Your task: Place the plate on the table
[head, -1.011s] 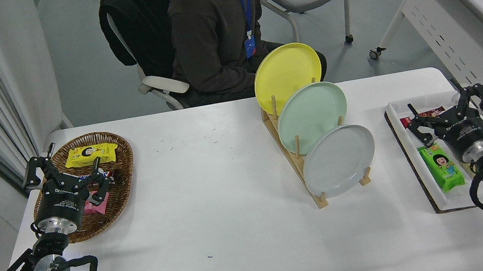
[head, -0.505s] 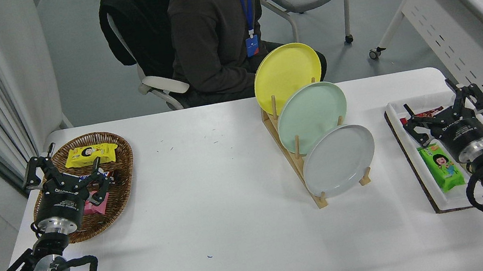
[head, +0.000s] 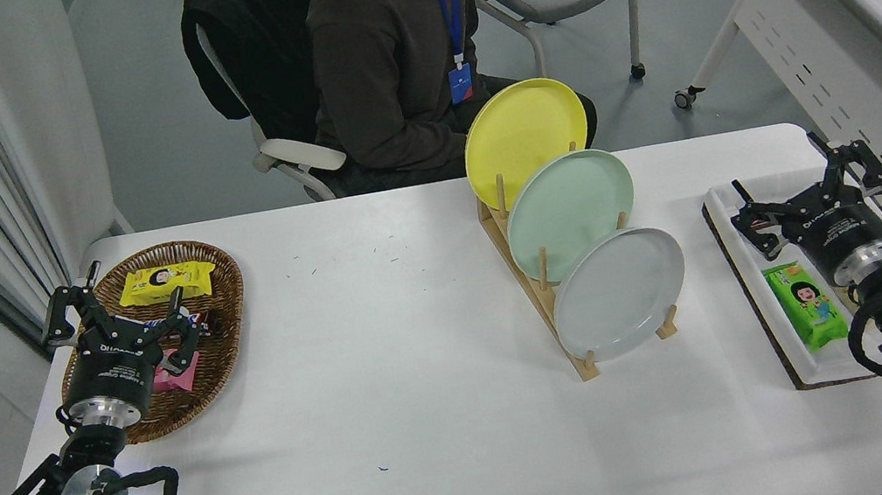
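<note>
The pale grey plate (head: pixel 619 292) stands on edge in the nearest slot of a wooden rack (head: pixel 544 293) on the white table (head: pixel 388 362). Behind it in the same rack stand a mint green plate (head: pixel 568 214) and a yellow plate (head: pixel 523 137). My right gripper (head: pixel 811 191) hovers open and empty over a white tray at the right, well to the right of the grey plate. My left gripper (head: pixel 114 317) is parked open over a wicker basket at the left.
The white tray (head: pixel 788 370) at the right holds a green snack pack (head: pixel 807 305). The wicker basket (head: pixel 219 274) holds a yellow pack (head: pixel 165 282) and other snacks. A person (head: pixel 388 52) sits at the far side.
My right gripper has moved a little up the picture, farther over the tray. The plates and the left arm have not moved.
</note>
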`<state>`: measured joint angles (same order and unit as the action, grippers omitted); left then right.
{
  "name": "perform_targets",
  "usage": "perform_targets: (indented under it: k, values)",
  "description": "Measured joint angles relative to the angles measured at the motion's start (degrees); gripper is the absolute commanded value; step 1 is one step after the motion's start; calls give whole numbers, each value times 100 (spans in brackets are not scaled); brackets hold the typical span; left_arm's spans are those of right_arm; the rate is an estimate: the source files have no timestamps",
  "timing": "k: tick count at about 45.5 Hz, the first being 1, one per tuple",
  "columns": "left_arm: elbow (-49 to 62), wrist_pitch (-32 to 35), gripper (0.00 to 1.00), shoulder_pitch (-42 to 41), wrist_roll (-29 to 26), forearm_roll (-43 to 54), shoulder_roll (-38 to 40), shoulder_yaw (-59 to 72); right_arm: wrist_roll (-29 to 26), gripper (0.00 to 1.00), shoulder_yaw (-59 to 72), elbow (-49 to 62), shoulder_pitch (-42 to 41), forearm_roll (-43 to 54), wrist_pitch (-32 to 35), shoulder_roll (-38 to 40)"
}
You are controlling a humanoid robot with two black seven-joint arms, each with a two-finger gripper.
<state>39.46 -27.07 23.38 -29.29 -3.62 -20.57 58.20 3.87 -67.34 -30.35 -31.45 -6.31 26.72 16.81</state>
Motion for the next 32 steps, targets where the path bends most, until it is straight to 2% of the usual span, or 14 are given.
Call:
perform_targets:
  k: [32]
  values:
    - [0,0,98,0,0,0,0,-2,0,100,-14,147,-31,6,0,147]
